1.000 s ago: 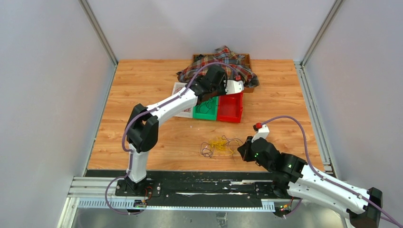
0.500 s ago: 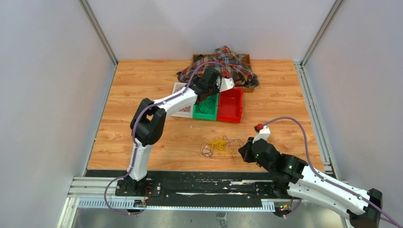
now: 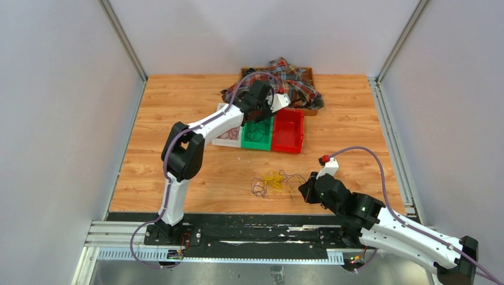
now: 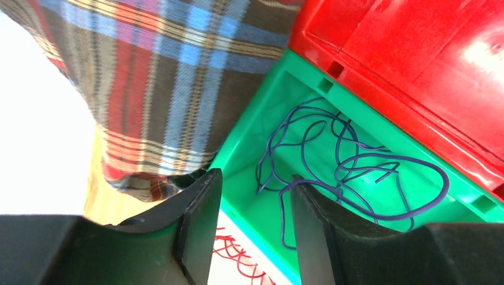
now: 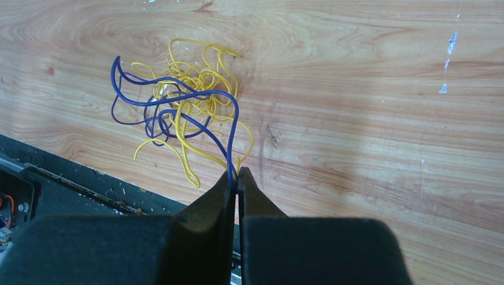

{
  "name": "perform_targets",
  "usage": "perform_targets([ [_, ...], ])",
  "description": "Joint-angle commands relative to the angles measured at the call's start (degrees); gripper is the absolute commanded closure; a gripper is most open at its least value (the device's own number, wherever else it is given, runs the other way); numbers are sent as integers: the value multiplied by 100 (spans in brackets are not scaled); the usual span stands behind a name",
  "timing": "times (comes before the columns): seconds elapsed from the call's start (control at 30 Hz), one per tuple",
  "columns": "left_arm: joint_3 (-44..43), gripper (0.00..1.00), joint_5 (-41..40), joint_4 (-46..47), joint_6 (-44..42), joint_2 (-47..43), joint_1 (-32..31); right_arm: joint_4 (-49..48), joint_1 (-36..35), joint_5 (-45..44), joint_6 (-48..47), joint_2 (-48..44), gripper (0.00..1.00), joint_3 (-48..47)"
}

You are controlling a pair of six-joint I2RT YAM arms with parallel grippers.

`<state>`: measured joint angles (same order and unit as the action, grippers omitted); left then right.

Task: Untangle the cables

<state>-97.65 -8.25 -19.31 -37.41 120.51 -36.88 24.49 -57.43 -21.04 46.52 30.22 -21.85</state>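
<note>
Both arms: white moulded link shells, black joint housings, purple hose routed along each. Red cap at each wrist, green LEDs on right. Matte black wedge fingers.

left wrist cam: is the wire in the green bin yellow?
No, the wire lying loose in the green bin is dark purple-blue, not yellow.

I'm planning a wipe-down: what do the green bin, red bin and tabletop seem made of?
Shallow green rectangular bin: apparently moulded plastic, smooth with a slight sheen and notches at the rim. Red rectangular bin beside it: likely the same glossy plastic, showing a bright highlight. Tabletop: wood-look surface with visible grain, possibly laminate.
</note>
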Motion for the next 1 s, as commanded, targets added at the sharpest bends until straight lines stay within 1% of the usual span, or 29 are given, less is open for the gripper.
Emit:
perform_targets([
  [0.0, -653, 48, 768, -1002, 123, -234, 185, 106, 65, -125, 67, -33, 99, 14],
  [0.03, -800, 46, 882, -1240, 104, -238, 208, 107, 65, -116, 63, -33, 99, 15],
  [0.07, -952, 38, 1052, -1487, 90, -238, 234, 106, 65, -113, 59, -31, 99, 22],
  [0.1, -1102, 35, 1227, -1745, 60, -232, 246, 101, 65, -115, 59, -33, 99, 22],
  [0.13, -1256, 27, 1413, -2020, -8, -203, 251, 105, 65, -113, 59, -38, 99, 24],
  [0.17, -1399, 23, 1596, -2314, -52, -195, 252, 105, 65, -109, 58, -33, 99, 22],
  [0.23, -1535, 20, 1929, -2465, -81, -186, 247, 102, 65, -119, 59, -29, 99, 22],
  [0.33, -1689, 20, 2316, -2478, -46, -85, 237, 101, 65, -120, 75, -34, 99, 23],
  [0.47, -1975, 26, 2796, -2473, -109, 218, 196, 100, 64, -145, 93, -2, 99, 14],
  [0.5, -2034, 29, 2799, -2472, -138, 319, 187, 104, 65, -141, 94, 2, 99, 6],
  [0.57, -2147, 33, 2673, -2481, -279, 505, 158, 100, 65, -130, 94, 3, 100, -1],
  [0.7, -2336, 44, 2160, -2481, -538, 844, 164, 126, 65, -125, 110, -6, 99, 5],
  [0.8, -2228, 48, 2072, -2422, -636, 920, 173, 135, 67, -133, 129, -36, 99, 27],
  [0.87, -2072, 52, 1926, -2171, -499, 938, 173, 135, 65, -142, 129, -32, 100, 21],
  [0.97, -1776, 63, 1631, -1694, -338, 924, 190, 166, 65, -123, 103, -23, 99, -27],
])
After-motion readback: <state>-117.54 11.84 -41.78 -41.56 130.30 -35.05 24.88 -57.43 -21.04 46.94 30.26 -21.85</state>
